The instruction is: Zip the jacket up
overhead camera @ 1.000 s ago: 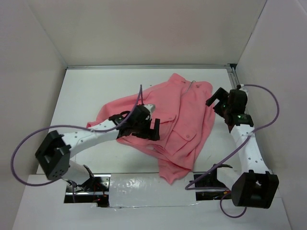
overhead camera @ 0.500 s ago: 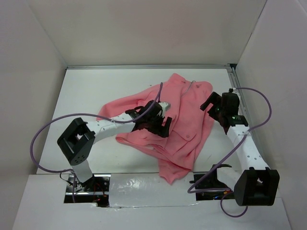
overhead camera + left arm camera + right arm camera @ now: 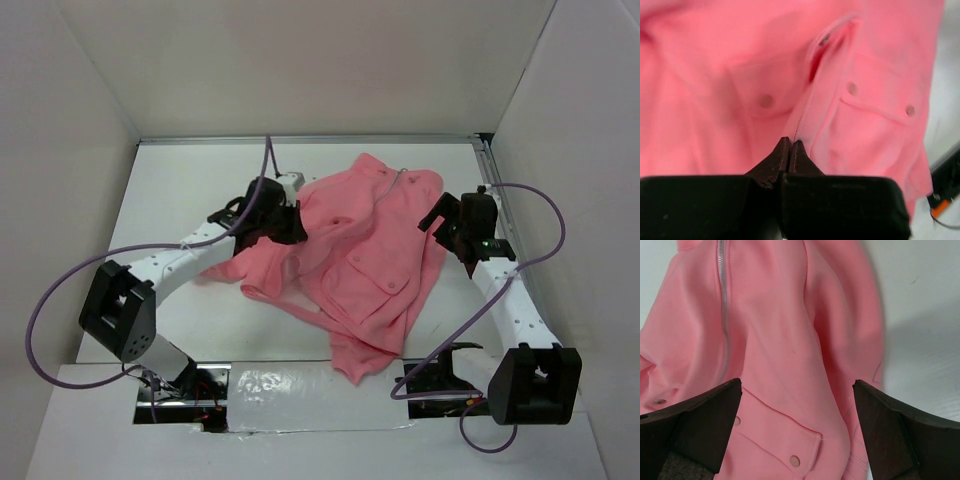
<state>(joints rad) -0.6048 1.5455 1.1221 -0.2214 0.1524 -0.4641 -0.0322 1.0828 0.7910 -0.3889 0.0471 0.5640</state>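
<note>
The jacket (image 3: 375, 265) lies crumpled mid-bench (image 3: 170, 180), hem toward 6 o'clock, collar toward 12. At its 3 o'clock edge the right tool (image 3: 797, 385) hovers with fingers wide apart. At its 10 o'clock edge the left tool (image 3: 790, 146) has fingers pressed together over the zipper strip (image 3: 805, 110); any pinched fabric can't be made out.

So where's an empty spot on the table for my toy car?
The far-left corner of the table, beyond the left gripper, is bare. So is the strip left of the jacket hem, along the table's near edge. It's crowded on the right, where the right gripper hangs by the jacket's edge.
</note>
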